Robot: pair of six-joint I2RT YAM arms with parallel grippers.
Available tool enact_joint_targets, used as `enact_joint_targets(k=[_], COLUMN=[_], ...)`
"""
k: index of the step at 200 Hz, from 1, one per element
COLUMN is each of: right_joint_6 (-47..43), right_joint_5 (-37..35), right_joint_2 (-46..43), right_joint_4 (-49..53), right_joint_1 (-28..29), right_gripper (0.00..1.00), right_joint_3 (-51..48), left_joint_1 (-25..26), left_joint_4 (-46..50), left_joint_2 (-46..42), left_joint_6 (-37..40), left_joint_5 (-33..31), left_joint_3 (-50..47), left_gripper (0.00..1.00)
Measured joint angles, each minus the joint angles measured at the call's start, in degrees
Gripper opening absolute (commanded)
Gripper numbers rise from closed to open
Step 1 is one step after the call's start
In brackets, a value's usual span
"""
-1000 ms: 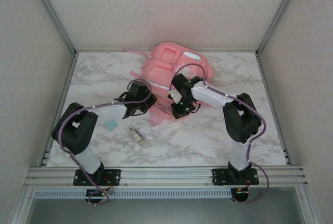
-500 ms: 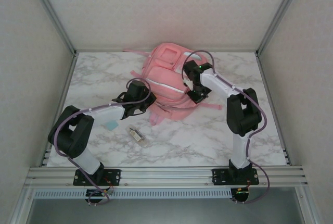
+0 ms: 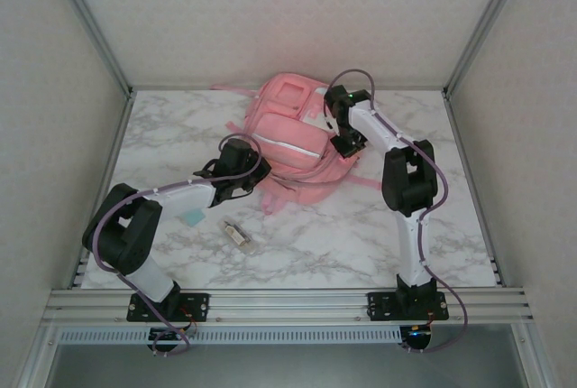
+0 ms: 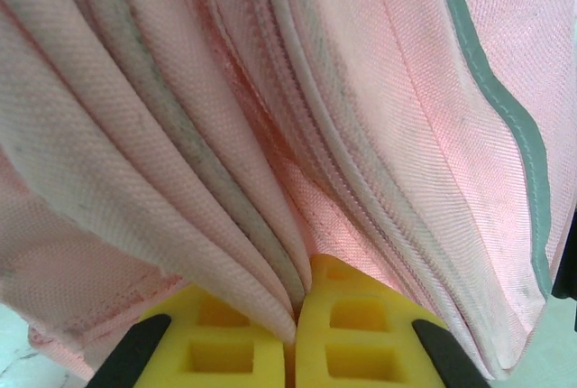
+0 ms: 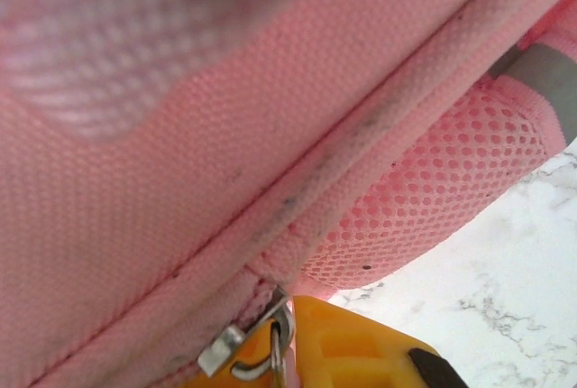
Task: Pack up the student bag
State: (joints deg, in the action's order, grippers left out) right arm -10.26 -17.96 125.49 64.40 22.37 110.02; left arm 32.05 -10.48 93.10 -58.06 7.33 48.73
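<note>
**Two small pinches on one floppy bag: lots can slip**

Biggest worry first. The student bag (image 3: 288, 135) lies at the far-middle of the marble table (image 3: 379, 235), front pockets up, w/ nothing anchoring it but me. If my two arms don't pull against each other, I judge the whole bag skids or twists instead of the zip running. Then the opening won't get wide enough to pack.

Next down is the pleated fabric fold (image 4: 243, 244) at the bag's near-left edge. It's thin, slick weave, and a hard tug from the other side could drag it out of my pads.

Smaller again is the metal zip pull (image 5: 257, 349), which sits right at the pad's edge (only a sliver of bite, from what the wrist cam gives). A sideways pull prob. pops it free, or the slider jams at the seam by the mesh side pocket (image 5: 424, 198).

Last, two loose bits lie just beside my left forearm: a teal flat piece (image 3: 192, 217) & a small clear oblong thing (image 3: 240, 235) (can't tell what). A low swing would sweep them.

Now the claws.
- **Left claw** (image 3: 236, 174): clenched tight, yellow pads (image 4: 361, 325) meeting on that fabric fold, gripping nothing else.
- **Right claw** (image 3: 348, 144): clenched too, at the bag's right side, nipping the zip pull, w/ bag fabric pressed close above it.
</note>
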Motion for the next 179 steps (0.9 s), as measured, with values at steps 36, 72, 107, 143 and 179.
enact_joint_targets(k=[36, 72, 107, 143, 179], right_joint_6=[4.6, 11.4, 19.8, 29.5, 36.3], right_joint_5=[3.5, 8.9, 15.5, 21.3, 25.3], right_joint_2=[-5.7, -19.4, -28.2, -28.6, -25.2], right_joint_4=[-6.1, -10.6, -17.8, -28.1, -36.1], right_joint_1=[-1.9, -2.0, 3.5, 5.6, 5.6], right_gripper=[0.62, 0.63, 0.61, 0.6, 0.56], right_joint_3=[-7.9, -18.0, -25.9, -30.7, -30.4], left_joint_1=[-0.7, -0.9, -0.9, -0.9, -0.7], left_joint_4=[2.7, 3.1, 3.1, 3.0, 3.0], left_joint_2=[-0.2, -0.2, -0.2, -0.2, -0.2], left_joint_6=[1.3, 2.5, 2.6, 2.6, 2.5], left_joint_5=[-0.9, -0.9, -0.9, -0.9, -1.3], left_joint_3=[-0.1, -0.1, 0.0, 0.0, 0.0], left_gripper=[0.0, 0.0, 0.0, 0.0, 0.0])
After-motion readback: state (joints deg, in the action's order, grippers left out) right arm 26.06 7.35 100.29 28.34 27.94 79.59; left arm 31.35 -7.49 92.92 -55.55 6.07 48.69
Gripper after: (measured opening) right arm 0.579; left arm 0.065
